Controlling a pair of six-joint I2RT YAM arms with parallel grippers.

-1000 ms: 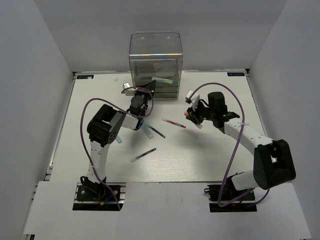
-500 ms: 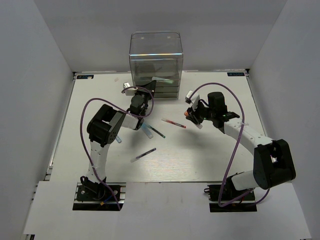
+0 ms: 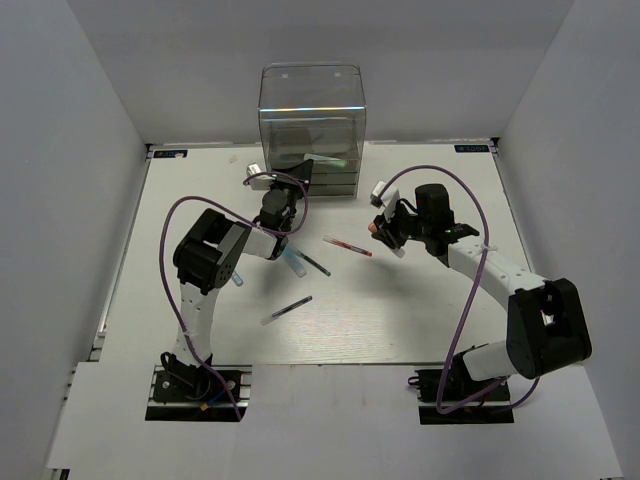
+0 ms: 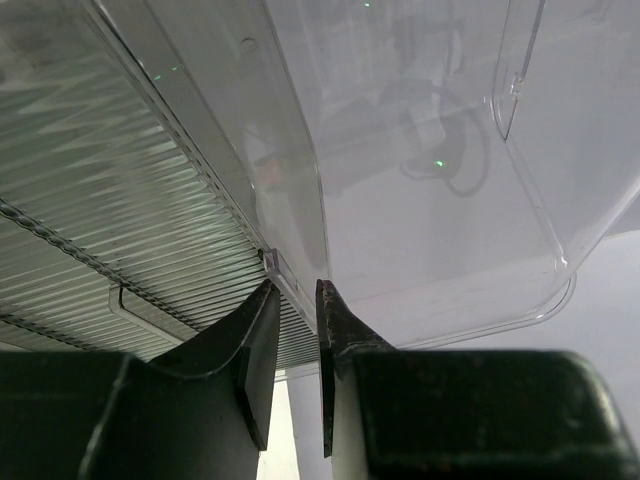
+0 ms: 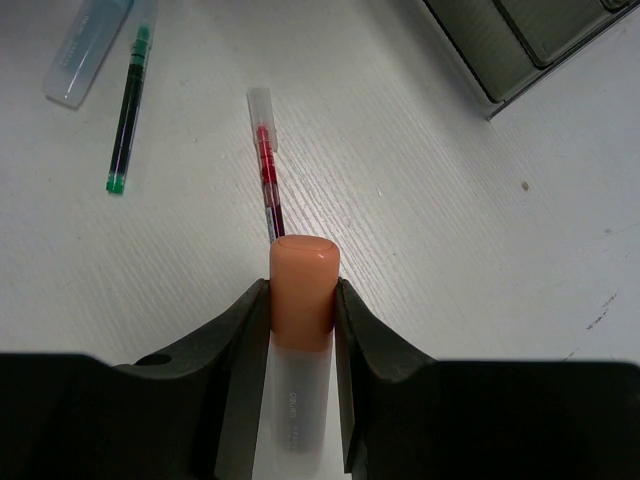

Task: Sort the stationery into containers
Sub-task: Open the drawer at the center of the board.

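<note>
Orange-capped marker (image 5: 303,290) clamped aloft — red pen (image 5: 266,170), dark green-tipped pen (image 5: 128,110) lying flat nearby; clear drawer box (image 3: 312,120) upright beyond.

top external: high above and behind the arm bases, facing down and forward; takes in the whole table (image 3: 400,320) as far as the drawer box (image 3: 312,110) at its far edge.
left wrist: looks out past the left gripper (image 4: 292,290), very close against the box's clear drawers.
right wrist: low over the table, facing down past the right gripper (image 5: 303,300) and the orange-capped marker (image 5: 303,265) it holds.
shared: the red pen (image 5: 266,170), the green pen (image 5: 127,110) and a lower corner of the box show in both right wrist and top external.
</note>
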